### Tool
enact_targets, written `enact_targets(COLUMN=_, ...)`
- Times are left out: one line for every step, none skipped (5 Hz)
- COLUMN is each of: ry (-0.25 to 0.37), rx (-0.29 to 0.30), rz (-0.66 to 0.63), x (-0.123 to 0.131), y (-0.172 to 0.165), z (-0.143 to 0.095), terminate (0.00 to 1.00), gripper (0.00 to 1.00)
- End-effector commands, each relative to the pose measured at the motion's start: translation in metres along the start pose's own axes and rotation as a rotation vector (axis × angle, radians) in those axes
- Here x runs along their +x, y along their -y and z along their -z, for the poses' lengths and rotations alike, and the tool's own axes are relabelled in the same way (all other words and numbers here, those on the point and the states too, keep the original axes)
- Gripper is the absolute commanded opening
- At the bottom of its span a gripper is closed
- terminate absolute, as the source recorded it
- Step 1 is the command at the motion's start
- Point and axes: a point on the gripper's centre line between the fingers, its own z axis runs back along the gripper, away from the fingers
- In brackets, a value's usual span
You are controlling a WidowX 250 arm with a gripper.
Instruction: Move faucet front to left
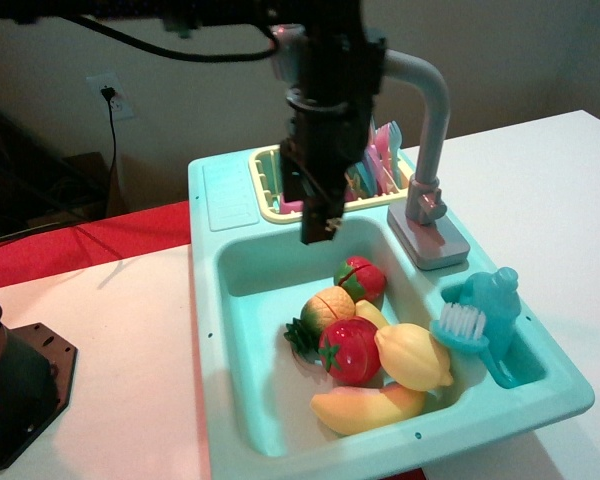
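Observation:
The grey toy faucet stands upright on its rectangular base at the sink's back right rim. Its spout bends at the top and runs left, and its tip shows just left of my arm. My gripper hangs from the black arm above the back of the teal sink basin, left of the faucet pipe and apart from it. Its fingers look pressed together with nothing between them.
Toy fruit fills the basin: a strawberry, a tomato, a lemon, a banana. A yellow dish rack with pastel plates sits behind. A teal soap bottle and a brush stand at right.

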Motion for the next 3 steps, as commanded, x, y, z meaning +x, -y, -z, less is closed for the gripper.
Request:
enact_targets(ry=0.072, rx=-0.001, rz=-0.09, x=-0.017, y=-0.043, z=-0.021, terminate=0.0, gripper=1.0)
enact_targets(ry=0.054, rx=0.074, rz=-0.291, x=-0.022, y=-0.09, z=-0.023, terminate=0.0, gripper=1.0)
enact_targets(ry=0.038, rx=0.096, rz=-0.543, x=-0.041, y=-0.138, z=-0.022, terminate=0.0, gripper=1.0)
